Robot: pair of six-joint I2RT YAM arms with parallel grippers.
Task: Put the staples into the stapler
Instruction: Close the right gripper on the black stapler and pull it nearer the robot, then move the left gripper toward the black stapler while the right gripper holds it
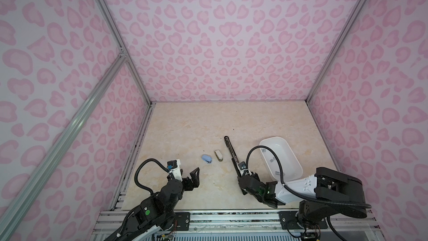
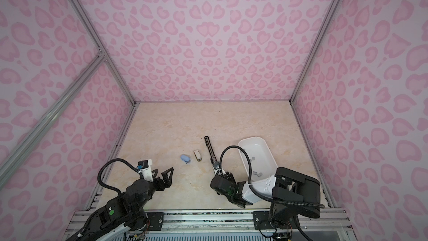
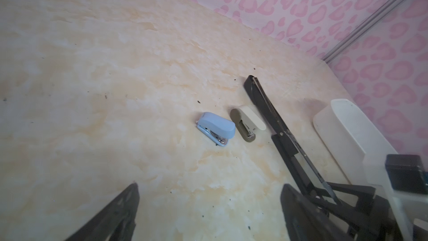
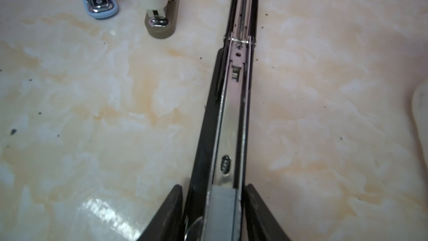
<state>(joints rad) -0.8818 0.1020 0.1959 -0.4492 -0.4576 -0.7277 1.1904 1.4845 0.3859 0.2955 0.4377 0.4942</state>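
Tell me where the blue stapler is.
In both top views the blue stapler lies left of centre, close beside the beige stapler, on its left.

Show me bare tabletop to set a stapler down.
Free: far half of the table, beyond everything; the left side, between the blue stapler and the wall. Crowded: near right, where cream stapler, long black stapler, right hand and white tray sit close.

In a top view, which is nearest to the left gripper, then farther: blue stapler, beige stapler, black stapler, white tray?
1. Blue stapler, left of centre.
2. Beige stapler, beside it.
3. Black stapler, centre.
4. White tray, right side.
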